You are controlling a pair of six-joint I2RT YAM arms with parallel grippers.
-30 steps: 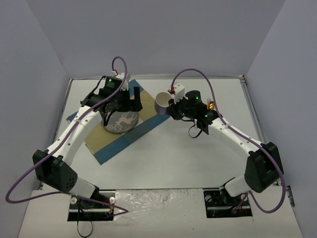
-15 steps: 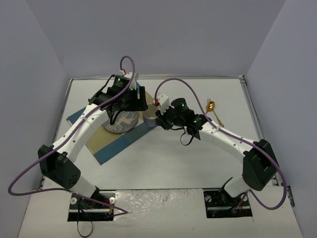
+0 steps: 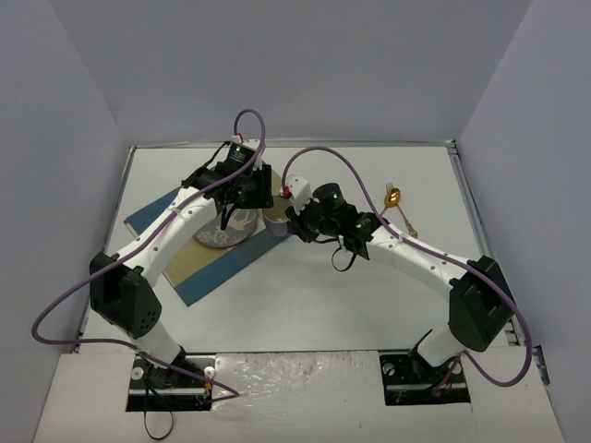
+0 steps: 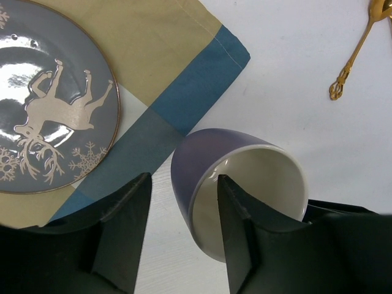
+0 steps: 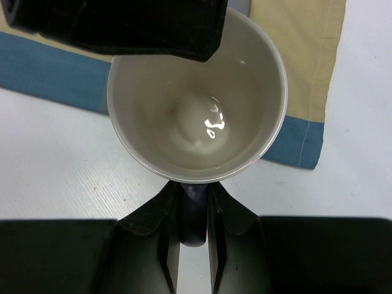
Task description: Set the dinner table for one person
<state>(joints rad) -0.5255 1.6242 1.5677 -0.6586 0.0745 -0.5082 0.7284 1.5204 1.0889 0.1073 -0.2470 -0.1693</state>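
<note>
My right gripper (image 5: 195, 202) is shut on the handle of a purple mug (image 5: 196, 92) with a cream inside and holds it just off the right corner of the blue-and-tan placemat (image 3: 212, 268). The mug also shows in the top view (image 3: 275, 221) and tilted in the left wrist view (image 4: 245, 177). My left gripper (image 4: 180, 233) is open and straddles the mug's wall, one finger over the inside and one outside. A grey plate (image 4: 55, 110) with a white reindeer lies on the placemat. The white dinner table (image 3: 314, 305) carries everything.
A gold spoon and fork (image 3: 397, 198) lie on the table to the right of the mug; one handle shows in the left wrist view (image 4: 352, 58). The two arms meet closely above the placemat's right corner (image 4: 229, 52). Grey walls enclose the table.
My right gripper has carried the mug left to the placemat's right corner. My left gripper has moved right from above the plate to the mug's rim.
</note>
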